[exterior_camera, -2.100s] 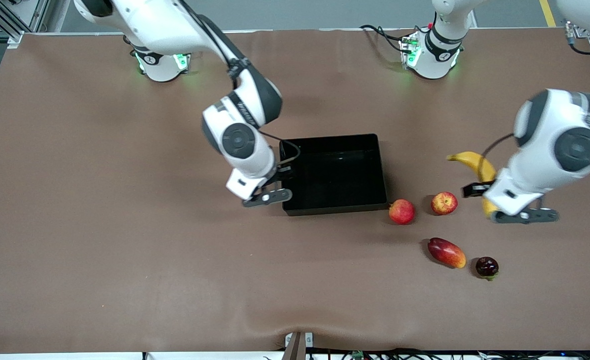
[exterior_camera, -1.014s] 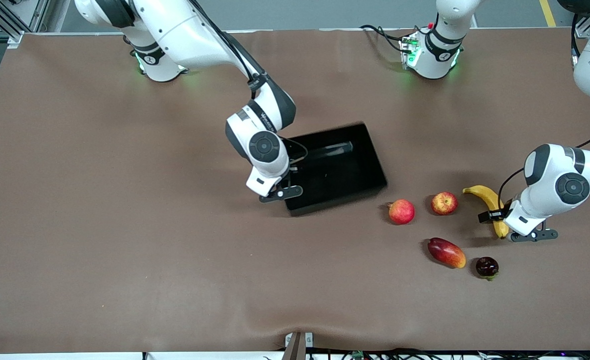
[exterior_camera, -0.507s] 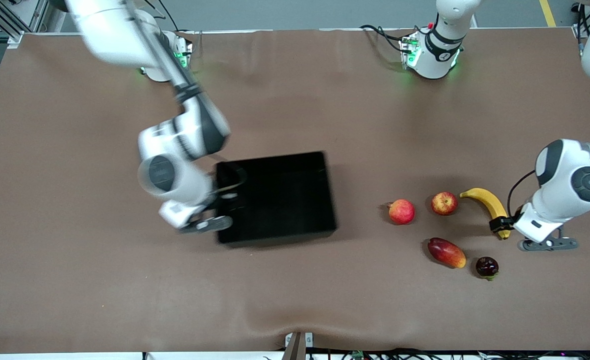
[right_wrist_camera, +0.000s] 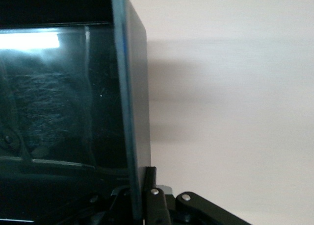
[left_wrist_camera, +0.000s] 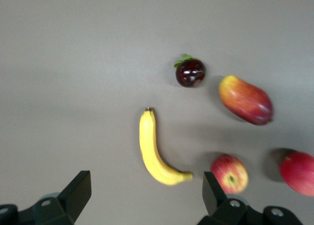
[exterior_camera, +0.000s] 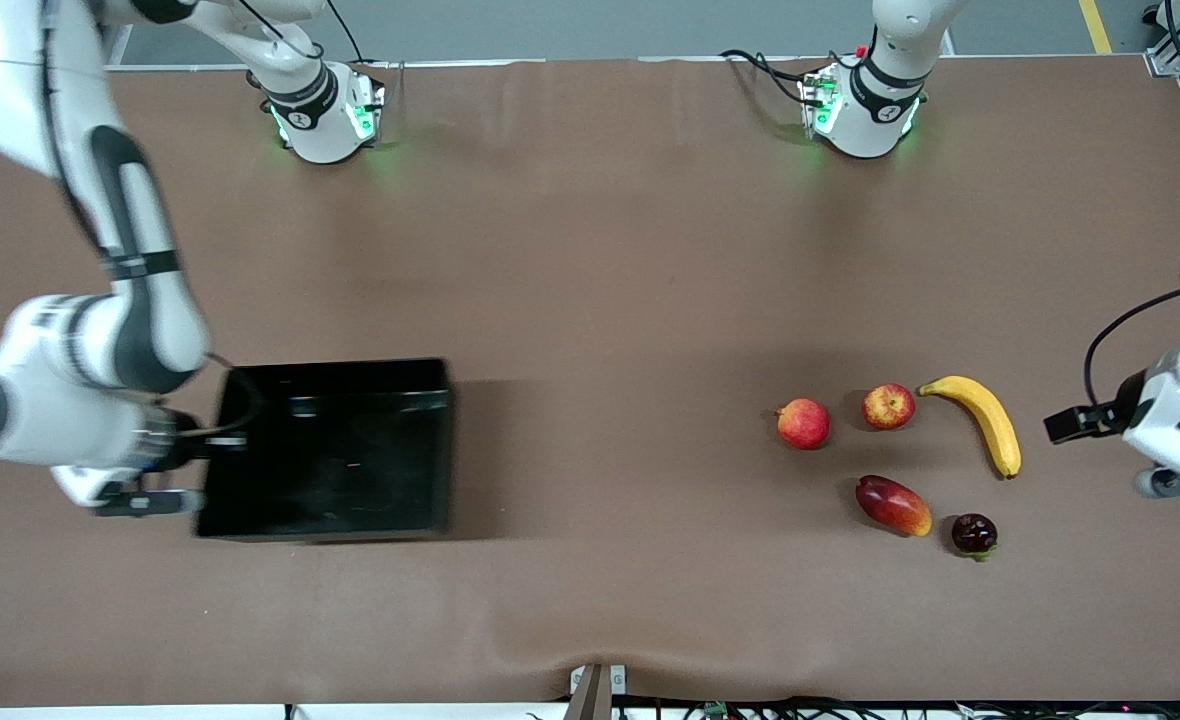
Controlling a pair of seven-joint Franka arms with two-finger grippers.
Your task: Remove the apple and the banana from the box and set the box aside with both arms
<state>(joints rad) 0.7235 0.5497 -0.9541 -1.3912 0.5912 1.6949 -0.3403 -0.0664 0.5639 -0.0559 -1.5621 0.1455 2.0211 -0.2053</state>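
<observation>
The black box [exterior_camera: 330, 450] is at the right arm's end of the table. My right gripper [exterior_camera: 205, 447] is shut on its side wall [right_wrist_camera: 128, 112], and the right wrist view shows the gripper [right_wrist_camera: 140, 195] pinching that wall. The yellow banana [exterior_camera: 980, 420] lies on the table beside the blotchy red apple [exterior_camera: 888, 406]. My left gripper [exterior_camera: 1070, 422] hangs open and empty over the table, just past the banana toward the left arm's end. In the left wrist view the banana [left_wrist_camera: 154, 151] and apple [left_wrist_camera: 229, 173] lie ahead of the open gripper [left_wrist_camera: 145, 185].
A redder apple [exterior_camera: 803, 422] sits beside the blotchy one toward the box. A red-orange mango-like fruit [exterior_camera: 893, 505] and a dark purple fruit [exterior_camera: 974, 533] lie nearer the front camera. The brown mat [exterior_camera: 610, 300] covers the table.
The right arm has carried the box from mid-table to the right arm's end. The left gripper opened, let the banana go onto the table and drew back toward the left arm's end.
</observation>
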